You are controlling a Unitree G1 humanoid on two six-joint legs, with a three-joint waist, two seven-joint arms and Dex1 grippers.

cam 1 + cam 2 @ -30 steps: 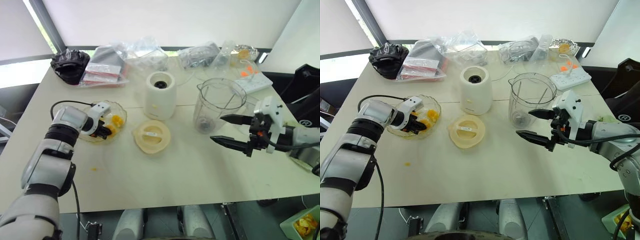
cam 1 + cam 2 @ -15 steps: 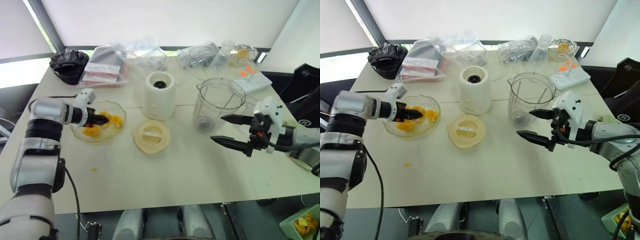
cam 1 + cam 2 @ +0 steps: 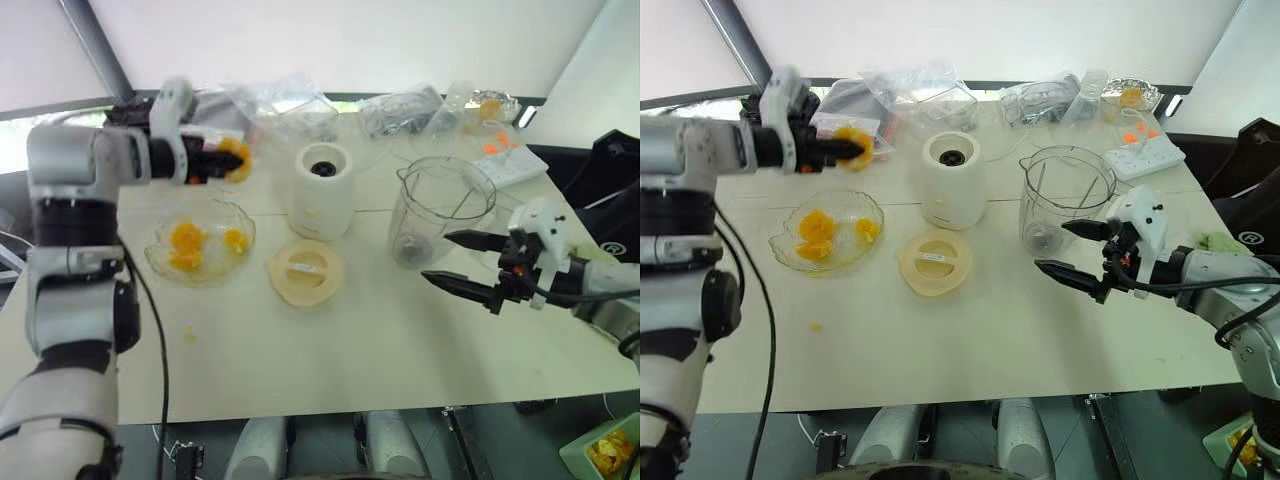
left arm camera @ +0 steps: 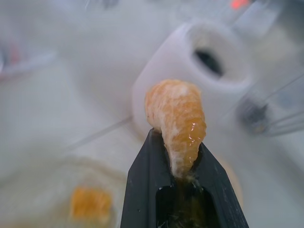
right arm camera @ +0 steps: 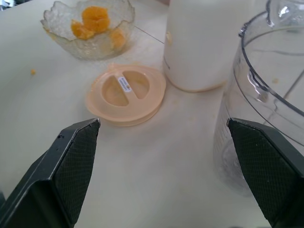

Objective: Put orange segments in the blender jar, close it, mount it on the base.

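Observation:
My left gripper [image 3: 222,160] is raised above the table, left of the white base [image 3: 322,190], and is shut on an orange segment [image 4: 176,119]. More orange segments [image 3: 186,245] lie in the shallow glass bowl [image 3: 163,262] below it. The clear blender jar [image 3: 440,212] stands upright and uncovered to the right of the base. My right gripper [image 3: 458,262] hovers open just in front of the jar, with nothing between its fingers [image 5: 71,166].
The cream-yellow lid [image 3: 305,272] lies flat in front of the base. A small orange scrap [image 3: 190,334] sits on the table near the bowl. Plastic bags [image 3: 285,105], a black bundle and a white power strip [image 3: 510,160] crowd the far edge.
My left gripper has lifted an orange segment out of the bowl, rising and moving right toward the base. The right gripper has stayed in place.

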